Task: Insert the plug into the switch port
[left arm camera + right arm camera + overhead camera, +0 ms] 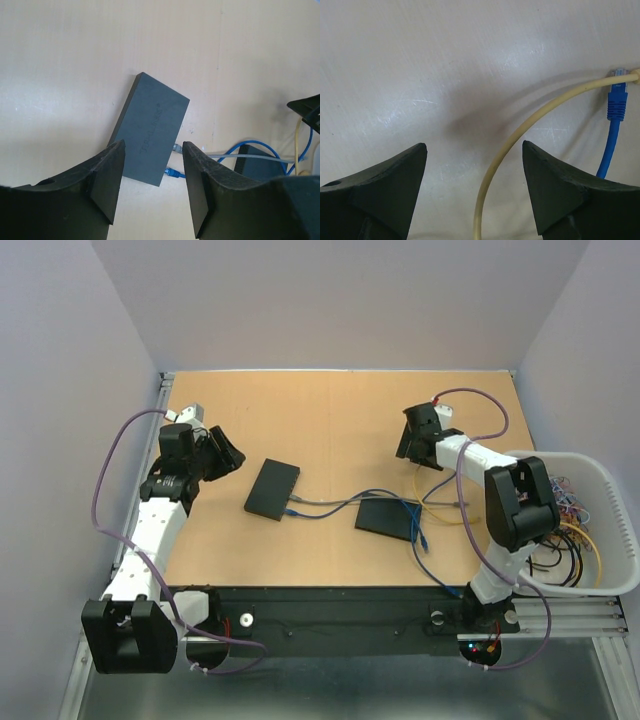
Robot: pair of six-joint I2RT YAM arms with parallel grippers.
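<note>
The switch (271, 488), a flat black box, lies left of the middle of the worktop (340, 410). Two cables are plugged into its right-hand edge, one gray (176, 148) and one blue (172, 173). They run right toward a second black box (385, 517) near the middle.

The left gripper (152, 186) hangs over the left side of the worktop, pointed at the switch. Its jaws stand apart with nothing between them, and in the left wrist view the near corner of the switch shows through the gap. It does not touch the switch.

The right gripper (474, 167) hovers over the far right part of the worktop. It is released too, jaws spread wide and empty. In the right wrist view a yellow cable (520, 135) curves across the bare surface, passing just inside the right finger without being gripped. A loose blue plug (617, 97) lies at the right edge of that view, beside the far end of the yellow cable and clear of both fingers.

A white basket (590, 465) with a tangle of spare cables sits at the right edge, beside the right arm.
</note>
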